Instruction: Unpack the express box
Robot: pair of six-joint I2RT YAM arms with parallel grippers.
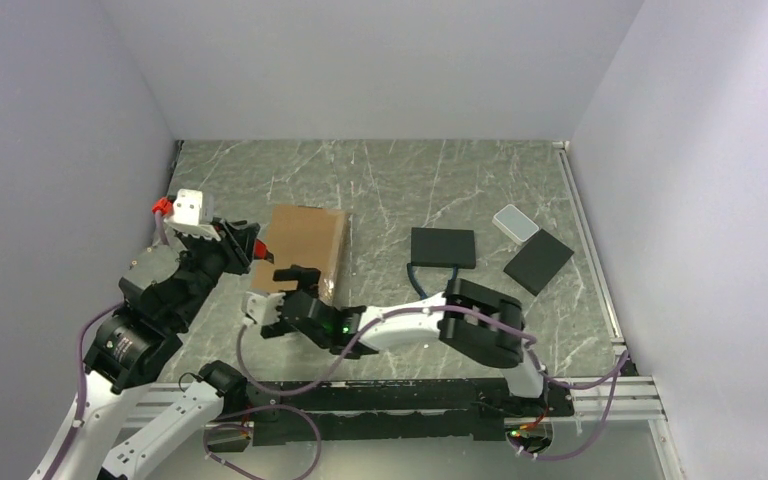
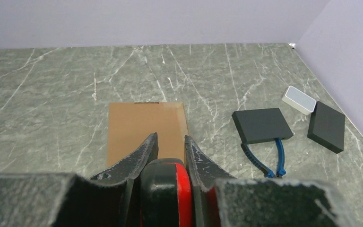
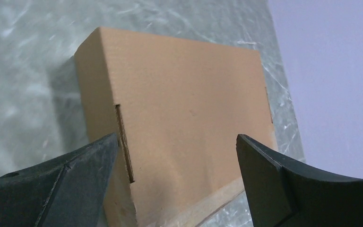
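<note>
**Two arms, one carton:** The express box [image 1: 305,243] lies flat, lid apparently shut, left of centre on the marble counter [image 1: 390,180]. One arm is stationed at each of two sides, seemingly to open it.

The right gripper [image 3: 177,138] hovers at the carton's near edge, jaws spread wide and empty, apparently lined up on the tuck-in flap. The left gripper [image 2: 170,139] is held high above the table by the box's left edge, not touching it. Its jaws stand close together around a black-and-red piece [image 2: 168,189]; whether that is a held tool or the gripper's own part cannot be told.

Well to the right lie four items: the square black pad [image 1: 442,247], the tilted black pad [image 1: 538,261], one white case [image 1: 516,223] and one blue cord [image 2: 264,163].
</note>
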